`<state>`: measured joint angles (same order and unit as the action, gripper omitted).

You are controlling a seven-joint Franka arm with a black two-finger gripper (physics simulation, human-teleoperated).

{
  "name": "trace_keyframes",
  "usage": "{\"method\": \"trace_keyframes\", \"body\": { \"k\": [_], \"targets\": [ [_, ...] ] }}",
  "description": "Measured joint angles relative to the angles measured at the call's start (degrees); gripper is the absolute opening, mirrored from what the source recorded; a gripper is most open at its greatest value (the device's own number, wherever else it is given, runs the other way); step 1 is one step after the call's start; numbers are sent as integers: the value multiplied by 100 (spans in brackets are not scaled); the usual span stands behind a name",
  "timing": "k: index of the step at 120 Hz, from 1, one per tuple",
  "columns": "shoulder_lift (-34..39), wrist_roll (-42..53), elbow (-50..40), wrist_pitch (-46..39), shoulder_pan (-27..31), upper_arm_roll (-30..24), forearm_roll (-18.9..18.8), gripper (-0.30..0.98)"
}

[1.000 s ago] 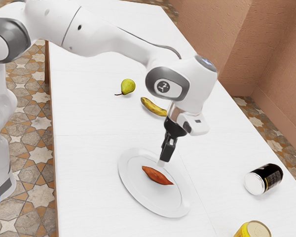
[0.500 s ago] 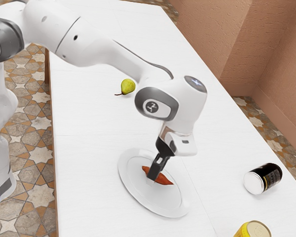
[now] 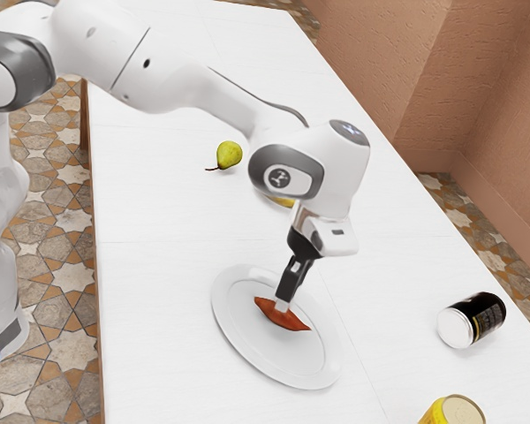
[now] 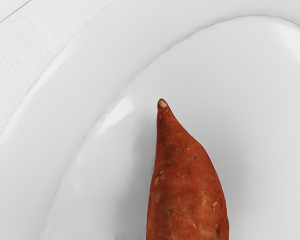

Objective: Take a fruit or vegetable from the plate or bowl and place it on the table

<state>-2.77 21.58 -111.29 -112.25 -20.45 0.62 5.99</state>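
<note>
"Sweet potato (image 4: 185, 195)?"
"Lying on the plate (image 3: 300, 374), my gripper (image 3: 283, 307) down at its middle."
"Grip?"
"Can't tell how far open, or whether I have hold."

Exterior view: one, from the arm's (image 3: 181, 88) side, raised, facing obliquely down over the table (image 3: 159, 291), well back, with floor (image 3: 49, 291) and walls (image 3: 406, 71) included. Wrist view: one, carried on the arm, facing down, close over the plate (image 3: 261, 353). Common to both: plate, sweet potato (image 3: 293, 322) and some tabletop, the second cropping all three.
</note>
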Motion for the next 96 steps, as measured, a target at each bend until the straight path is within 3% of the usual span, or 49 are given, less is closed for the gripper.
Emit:
{"method": "trace_keyframes", "body": {
  "k": [96],
  "targets": [
    [-386,205,-70,-221,-152,0,22,69]
  ]
}}
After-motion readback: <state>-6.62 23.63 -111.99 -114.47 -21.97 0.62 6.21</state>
